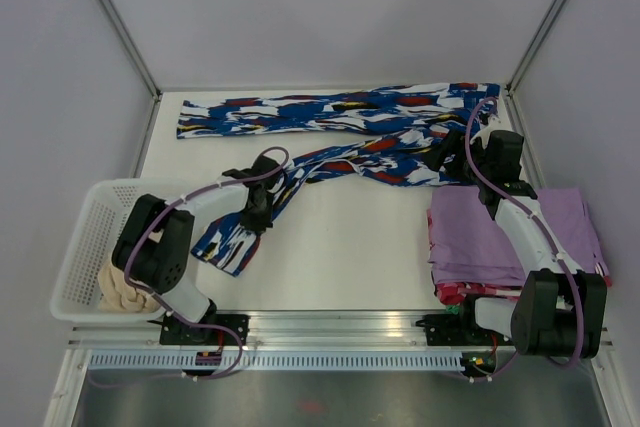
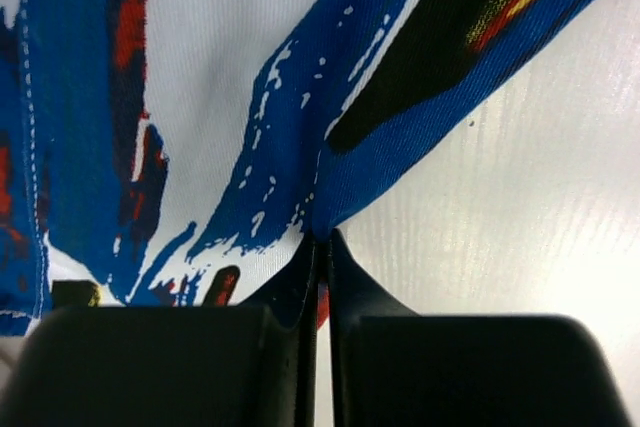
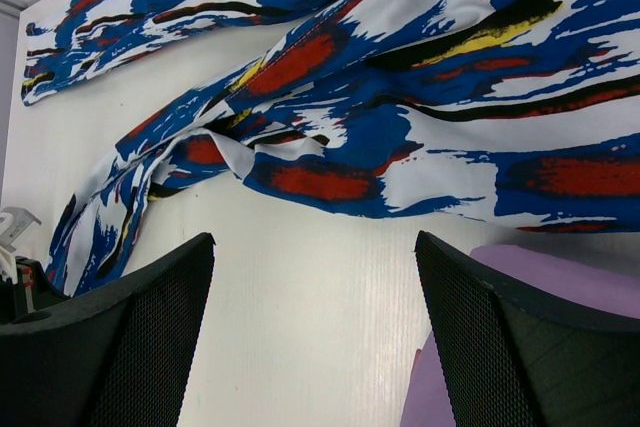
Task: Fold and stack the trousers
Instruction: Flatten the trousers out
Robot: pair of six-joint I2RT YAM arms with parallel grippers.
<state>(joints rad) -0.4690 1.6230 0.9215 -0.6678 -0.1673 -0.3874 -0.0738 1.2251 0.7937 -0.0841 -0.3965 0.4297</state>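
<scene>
Left gripper [image 2: 322, 243] — jaws clamped on thin blue-white-black printed fabric trousers [image 2: 250, 97], near leg; likely limp, light, slippery. Right gripper [image 3: 315, 247] spread wide, empty — suggested hold: far-right hem edge.

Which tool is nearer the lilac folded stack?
Right. The right tool hovers open just past the lilac stack; the left tool is across the table, shut on the trousers.

My L arm [image 1: 165, 242] & R arm [image 1: 522, 219]: black joints, white links, purple cable [image 1: 472, 152] run along each, black base plates [image 1: 205, 330]. R gripper [image 3: 312, 242]: black fingers [image 3: 130, 337] w/ mesh-textured faces. L gripper [image 2: 322, 247]: smooth black, thin tips.
</scene>
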